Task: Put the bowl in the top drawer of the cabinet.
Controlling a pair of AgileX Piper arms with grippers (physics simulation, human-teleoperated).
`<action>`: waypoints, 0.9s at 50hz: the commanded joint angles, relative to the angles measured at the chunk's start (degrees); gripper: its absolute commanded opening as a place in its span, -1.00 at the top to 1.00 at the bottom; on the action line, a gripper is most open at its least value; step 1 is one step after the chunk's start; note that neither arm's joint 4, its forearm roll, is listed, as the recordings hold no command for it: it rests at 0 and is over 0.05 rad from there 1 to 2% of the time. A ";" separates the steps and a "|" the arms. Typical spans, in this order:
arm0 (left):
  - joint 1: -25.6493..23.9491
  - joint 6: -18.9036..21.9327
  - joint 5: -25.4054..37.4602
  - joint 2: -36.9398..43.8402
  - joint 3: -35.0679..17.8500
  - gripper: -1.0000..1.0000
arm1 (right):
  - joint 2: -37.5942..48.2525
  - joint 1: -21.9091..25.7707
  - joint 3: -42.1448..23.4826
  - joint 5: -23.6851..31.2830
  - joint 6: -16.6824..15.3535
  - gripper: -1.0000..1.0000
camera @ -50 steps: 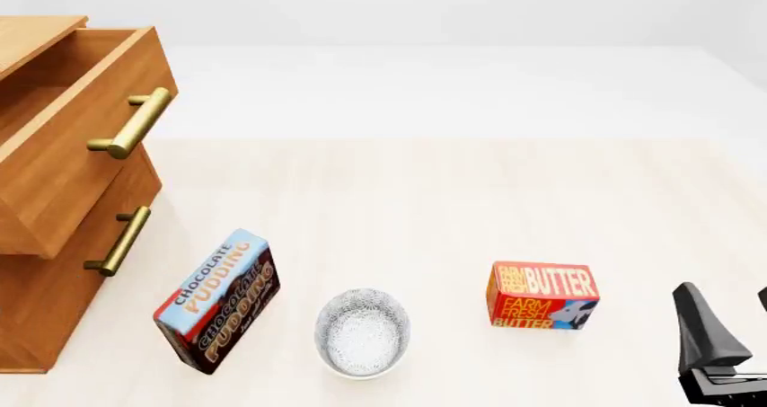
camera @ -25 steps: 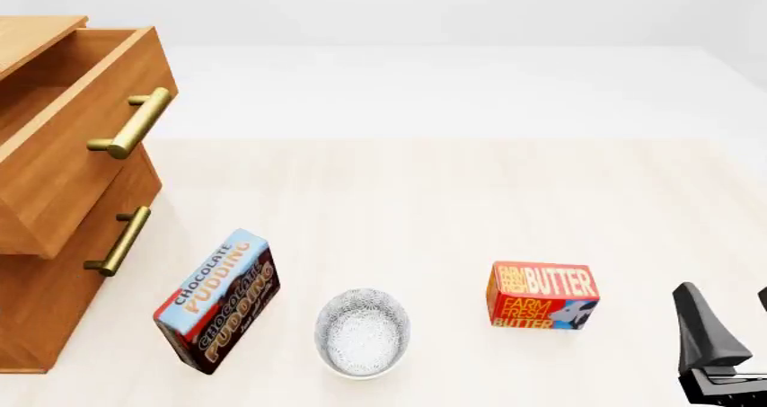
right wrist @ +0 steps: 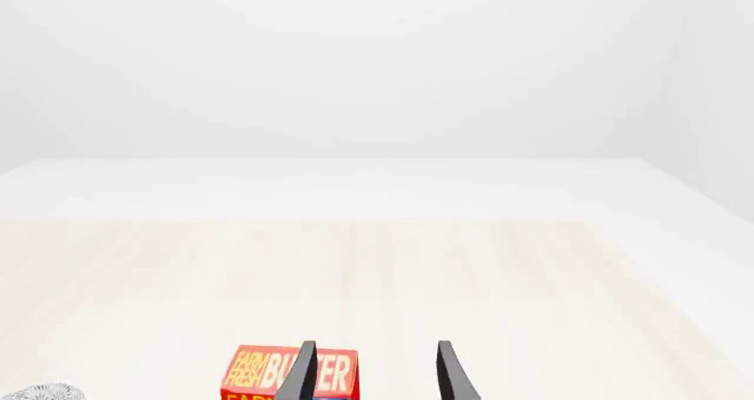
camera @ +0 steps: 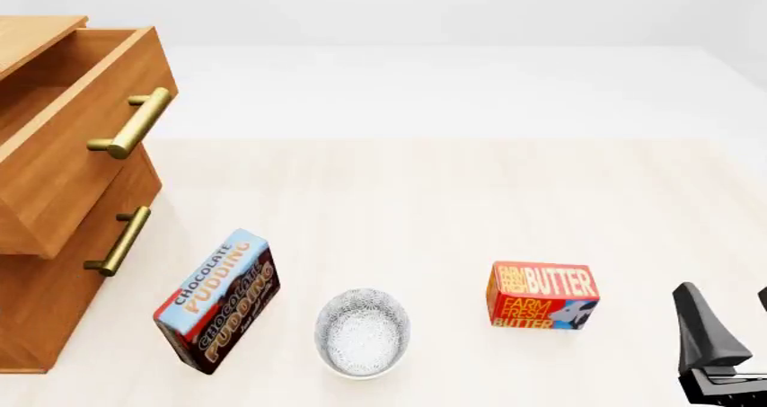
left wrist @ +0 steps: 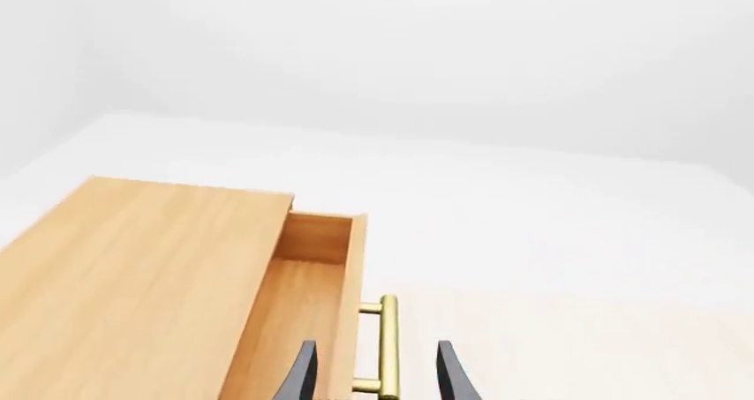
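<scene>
The light-brown wooden cabinet (camera: 54, 272) stands at the table's (camera: 455, 200) left edge, its deep top drawer (camera: 72, 128) pulled open. The round white floral-patterned bowl (camera: 362, 331) sits near the front edge. Left claw (left wrist: 374, 378) and right claw (right wrist: 374, 373): fingers apart, empty.

Both pincers, left (left wrist: 373, 373) and right (right wrist: 374, 372), gape apart.
</scene>
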 commanded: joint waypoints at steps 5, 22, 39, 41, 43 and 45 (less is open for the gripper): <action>2.69 -2.01 -0.20 2.52 1.06 -1.00 | 0.00 0.00 0.00 0.00 0.00 -1.00; 2.81 -2.13 -2.55 6.84 2.33 -1.00 | 0.02 0.01 0.00 0.00 -0.01 -1.00; 2.23 -2.95 -3.83 9.75 2.01 -1.00 | 0.01 0.00 0.00 0.00 0.00 -1.00; 2.32 -3.30 -3.83 10.14 1.95 -1.00 | 0.00 -0.01 0.00 0.00 0.00 -1.00; 2.19 -3.26 -3.98 10.45 1.98 -1.00 | 0.00 0.01 0.00 0.00 0.00 -1.00; 2.12 -3.33 -4.07 10.52 2.02 -1.00 | 0.01 0.00 0.00 0.00 0.01 -1.00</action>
